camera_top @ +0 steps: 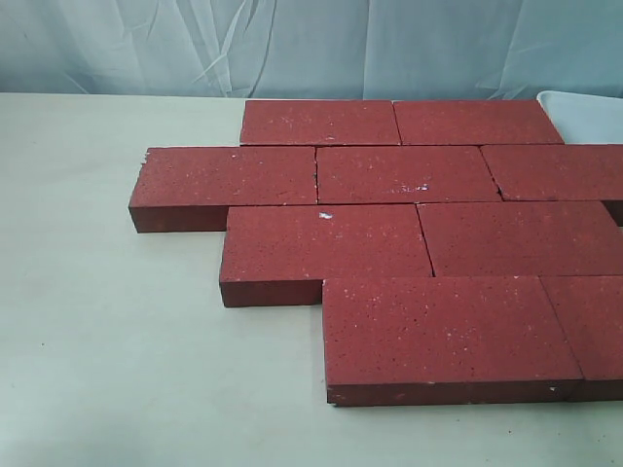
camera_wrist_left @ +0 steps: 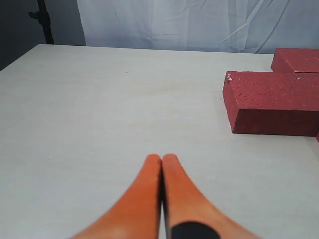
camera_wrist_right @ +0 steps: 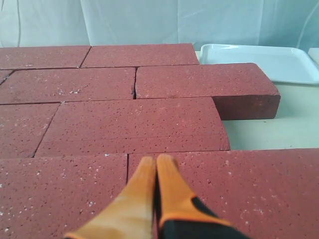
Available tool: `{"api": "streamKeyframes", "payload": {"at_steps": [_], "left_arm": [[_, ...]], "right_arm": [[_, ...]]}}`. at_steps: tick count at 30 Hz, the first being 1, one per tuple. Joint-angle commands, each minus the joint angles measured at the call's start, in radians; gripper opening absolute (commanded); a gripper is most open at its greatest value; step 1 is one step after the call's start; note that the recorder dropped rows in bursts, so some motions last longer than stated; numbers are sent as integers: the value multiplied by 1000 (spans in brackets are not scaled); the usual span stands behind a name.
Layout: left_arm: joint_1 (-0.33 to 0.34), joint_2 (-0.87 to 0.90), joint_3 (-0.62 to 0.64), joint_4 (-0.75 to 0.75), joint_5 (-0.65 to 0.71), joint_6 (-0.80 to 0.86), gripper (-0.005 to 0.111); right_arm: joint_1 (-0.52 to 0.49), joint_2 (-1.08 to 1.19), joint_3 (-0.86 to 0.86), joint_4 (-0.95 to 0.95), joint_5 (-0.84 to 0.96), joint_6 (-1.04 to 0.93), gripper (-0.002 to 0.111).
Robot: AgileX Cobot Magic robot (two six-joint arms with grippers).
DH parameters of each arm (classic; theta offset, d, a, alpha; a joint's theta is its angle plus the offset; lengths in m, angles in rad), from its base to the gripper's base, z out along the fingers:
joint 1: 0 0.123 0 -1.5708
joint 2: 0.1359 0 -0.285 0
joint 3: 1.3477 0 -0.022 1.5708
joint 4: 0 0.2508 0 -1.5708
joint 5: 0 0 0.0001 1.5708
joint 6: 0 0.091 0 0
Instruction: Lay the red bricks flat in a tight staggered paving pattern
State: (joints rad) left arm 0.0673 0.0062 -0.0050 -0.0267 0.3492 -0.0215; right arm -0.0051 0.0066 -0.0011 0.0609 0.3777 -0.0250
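Note:
Several dark red bricks (camera_top: 409, 173) lie flat on the pale table (camera_top: 107, 341) in four offset rows, edges touching, reaching past the exterior view's right edge. No gripper shows in that view. My left gripper (camera_wrist_left: 162, 158) is shut and holds nothing; it hovers over bare table, well short of the leftmost brick (camera_wrist_left: 274, 99). My right gripper (camera_wrist_right: 156, 160) is shut and holds nothing; it hovers well above the nearest row, by the joint between two bricks (camera_wrist_right: 129, 127).
A white tray (camera_wrist_right: 259, 57) stands on the table beyond the far right brick, its corner also showing as the tray (camera_top: 584, 112) in the exterior view. A pale curtain hangs behind the table. A black stand (camera_wrist_left: 47, 22) rises past the table's far left corner.

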Motion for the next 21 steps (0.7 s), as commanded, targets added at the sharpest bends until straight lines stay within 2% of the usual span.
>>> {"api": "streamKeyframes", "payload": {"at_steps": [1,6,14,21], "left_arm": [[1,-6,5,1,-14,-3,0],[1,-6,5,1,-29,-3,0],[1,-6,5,1,-174,-3,0],[1,-6,5,1,-178,-1,0]], "right_arm": [[-5,-7,1,1,-11,0,-1],[-5,-7,1,1,-11,0,-1],[-5,-7,1,1,-11,0,-1],[-5,-7,1,1,-14,0,-1]]}}
